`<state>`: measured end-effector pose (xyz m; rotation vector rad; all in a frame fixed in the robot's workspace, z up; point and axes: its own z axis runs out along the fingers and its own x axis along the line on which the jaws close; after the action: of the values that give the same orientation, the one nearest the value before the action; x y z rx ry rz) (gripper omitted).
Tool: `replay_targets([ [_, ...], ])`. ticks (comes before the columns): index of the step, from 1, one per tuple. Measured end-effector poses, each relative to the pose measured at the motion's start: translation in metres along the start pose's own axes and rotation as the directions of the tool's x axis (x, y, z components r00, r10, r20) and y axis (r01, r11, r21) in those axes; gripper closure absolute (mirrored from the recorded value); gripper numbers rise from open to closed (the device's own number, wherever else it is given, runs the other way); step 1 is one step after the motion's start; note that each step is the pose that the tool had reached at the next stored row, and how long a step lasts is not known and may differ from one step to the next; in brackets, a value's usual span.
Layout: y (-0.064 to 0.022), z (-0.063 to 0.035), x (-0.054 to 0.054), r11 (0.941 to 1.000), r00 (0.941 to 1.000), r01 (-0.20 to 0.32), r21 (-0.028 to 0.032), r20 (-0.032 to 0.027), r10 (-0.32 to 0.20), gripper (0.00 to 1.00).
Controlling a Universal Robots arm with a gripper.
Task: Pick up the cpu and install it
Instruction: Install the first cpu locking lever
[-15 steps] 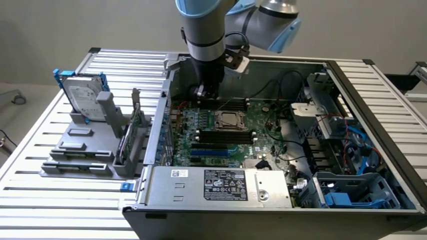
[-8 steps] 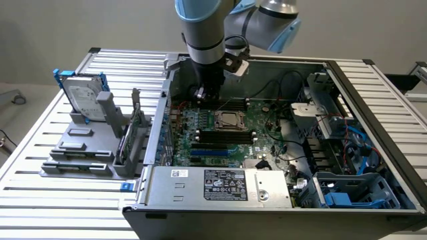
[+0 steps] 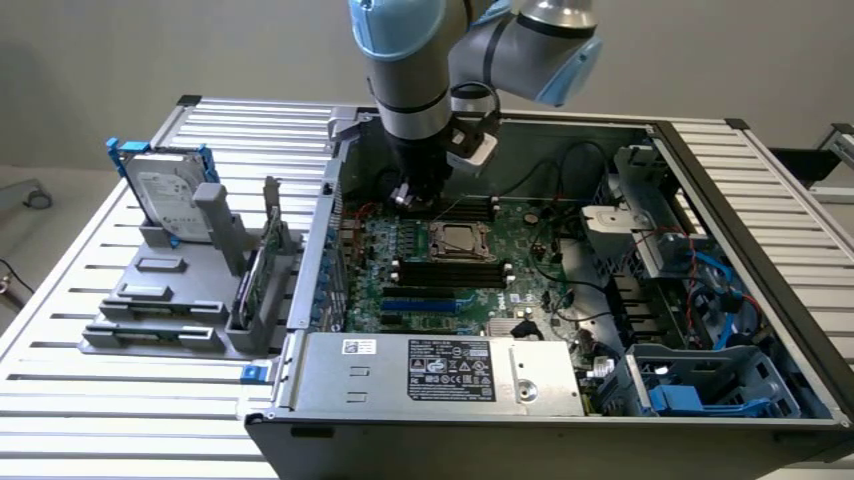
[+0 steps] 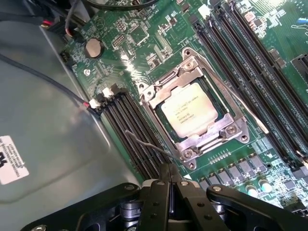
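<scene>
Just beyond the tips of the gripper (image 4: 169,169), whose fingers are pressed together with nothing pinched between them, the cpu (image 4: 188,114) is seen lying flat inside the metal-framed socket (image 4: 230,129) on the green motherboard (image 4: 144,43). Placement is judged done, since the chip is seated squarely and is not touched by the tool; whether the frame is latched cannot be told. A thin, pale silvery square top with faint printed lines is shown.
</scene>
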<state>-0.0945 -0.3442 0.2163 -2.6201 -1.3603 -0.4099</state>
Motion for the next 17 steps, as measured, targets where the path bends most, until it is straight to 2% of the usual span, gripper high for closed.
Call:
replay_targets([
  [17, 0.001, 0.0157, 0.0, 0.999, 0.9991, -0.042, -0.0141, -0.0006, 0.042, 0.89],
])
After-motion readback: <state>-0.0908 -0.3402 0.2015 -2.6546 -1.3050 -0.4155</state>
